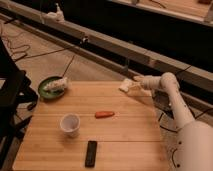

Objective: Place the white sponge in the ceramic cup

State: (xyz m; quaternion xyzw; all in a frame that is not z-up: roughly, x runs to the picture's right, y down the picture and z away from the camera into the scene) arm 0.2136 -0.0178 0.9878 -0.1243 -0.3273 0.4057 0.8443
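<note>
table (125,142): pale wood planks, flat rectangular top
white sponge (124,86): soft flat pad at the far right edge, not yet gripped
gripper (132,85): open beside the sponge (smooth white arm (173,100) behind it)
ceramic cup (70,125): plain, round, front-left, well apart from the sponge
carrot (104,114): orange, tapered, mid-table
remote (91,153): slim black bar

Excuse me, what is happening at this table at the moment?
A robot arm reaches in from the right. Its open tool is near the white sponge at the far right edge of the wooden table. The ceramic cup stands upright near the front left, well apart from the sponge, so the placing is not yet done.
</note>
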